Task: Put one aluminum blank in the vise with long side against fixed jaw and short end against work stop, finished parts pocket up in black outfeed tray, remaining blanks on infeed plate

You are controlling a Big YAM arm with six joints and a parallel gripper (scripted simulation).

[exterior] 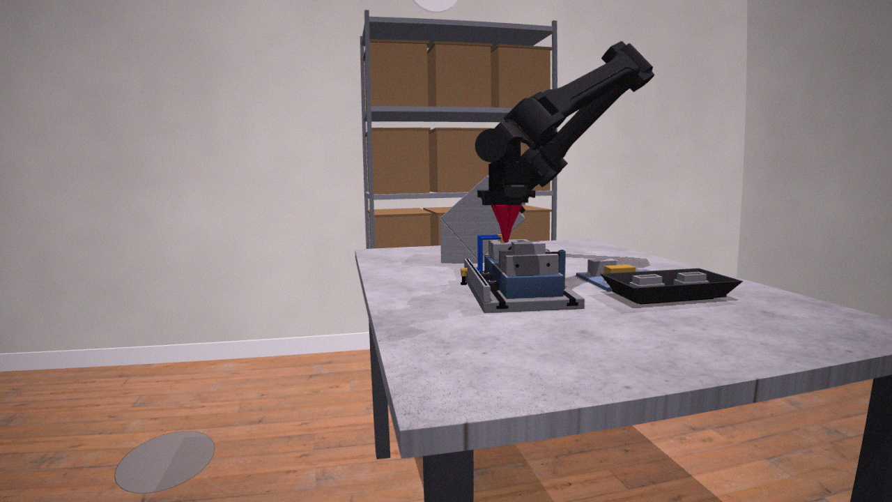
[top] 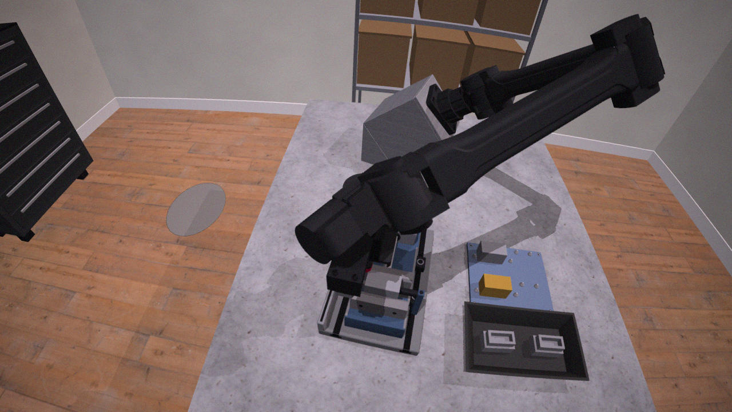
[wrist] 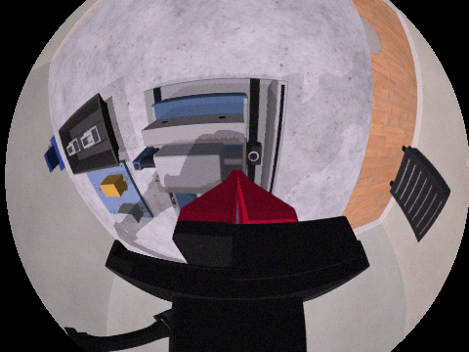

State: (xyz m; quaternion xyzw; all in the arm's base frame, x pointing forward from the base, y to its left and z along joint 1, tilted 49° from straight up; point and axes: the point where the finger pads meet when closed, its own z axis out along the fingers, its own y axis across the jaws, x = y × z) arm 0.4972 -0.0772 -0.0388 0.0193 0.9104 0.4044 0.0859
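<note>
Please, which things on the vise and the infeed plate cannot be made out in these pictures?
- Moving jaw, top view: the arm covers most of it.
- Contact between gray blank and work stop, exterior view: hidden by the jaw block.
- Pins under brass blank, top view: its body hides them.
</note>
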